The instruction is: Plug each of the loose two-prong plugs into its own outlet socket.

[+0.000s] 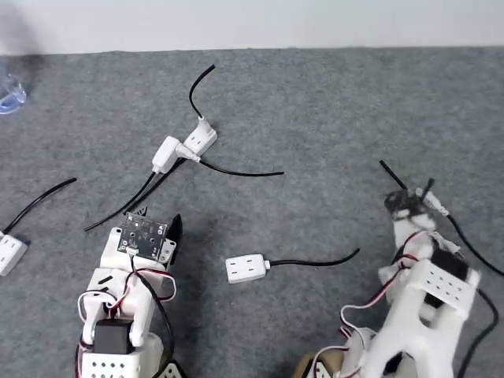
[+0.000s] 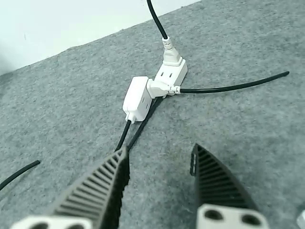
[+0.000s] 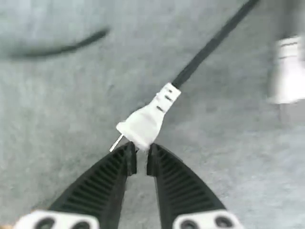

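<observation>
My right gripper [image 3: 140, 149] is shut on a white two-prong plug [image 3: 145, 123], pinching its body with the prongs sticking out to one side; its black cord [image 3: 209, 45] trails away. In the high view that gripper [image 1: 407, 206] sits at the right of the mat. My left gripper [image 2: 159, 152] is open with nothing between its fingers, short of two white outlet blocks [image 2: 138, 98] [image 2: 171, 71] that have plugs in them. In the high view it [image 1: 161, 218] lies just below those blocks [image 1: 181, 148]. A loose outlet socket [image 1: 244, 268] with a short cord lies between the arms.
Another white socket block [image 1: 9, 253] with a black cord lies at the mat's left edge. Black cords [image 1: 236, 171] spread out from the joined blocks. A blue-tinted clear object [image 1: 9, 96] sits at the far left. The grey mat [image 1: 339, 118] ends at a pale wall behind.
</observation>
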Controlling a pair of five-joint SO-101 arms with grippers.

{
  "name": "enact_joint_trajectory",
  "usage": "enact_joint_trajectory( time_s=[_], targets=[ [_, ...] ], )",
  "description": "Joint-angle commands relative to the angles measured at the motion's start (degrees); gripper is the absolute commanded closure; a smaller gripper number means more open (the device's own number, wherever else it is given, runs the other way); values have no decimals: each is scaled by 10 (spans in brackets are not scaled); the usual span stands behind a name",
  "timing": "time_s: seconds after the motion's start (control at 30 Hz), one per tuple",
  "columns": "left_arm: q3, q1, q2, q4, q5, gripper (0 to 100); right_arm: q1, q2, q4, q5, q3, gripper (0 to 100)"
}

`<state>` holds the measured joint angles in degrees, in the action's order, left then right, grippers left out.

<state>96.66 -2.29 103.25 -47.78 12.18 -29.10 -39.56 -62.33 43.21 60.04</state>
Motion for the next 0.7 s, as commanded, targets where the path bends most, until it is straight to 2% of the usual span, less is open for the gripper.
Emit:
enact_joint_trajectory(
  time_s=[0.0,0.2,0.3,0.37,0.43,0.5,0.6,0.67],
  targets=[
    [-2,3,6,-2,5,802,51,-44,-46,-49,-79,990],
    [-2,3,6,-2,5,802,176,-102,-59,-222,-91,990],
    [-2,3,6,-2,5,802,219,-101,1,-370,-56,990],
    [-2,3,6,-2,5,802,226,-101,58,-423,-31,991],
    [-2,3,6,-2,5,802,216,-102,85,-412,-15,991],
    [-2,3,6,-2,5,802,202,-102,81,-367,-7,987],
    [-2,3,6,-2,6,802,163,-102,32,-280,-2,971],
    [-2,3,6,0,6,802,130,-104,-6,-236,-2,919]
  ],
)
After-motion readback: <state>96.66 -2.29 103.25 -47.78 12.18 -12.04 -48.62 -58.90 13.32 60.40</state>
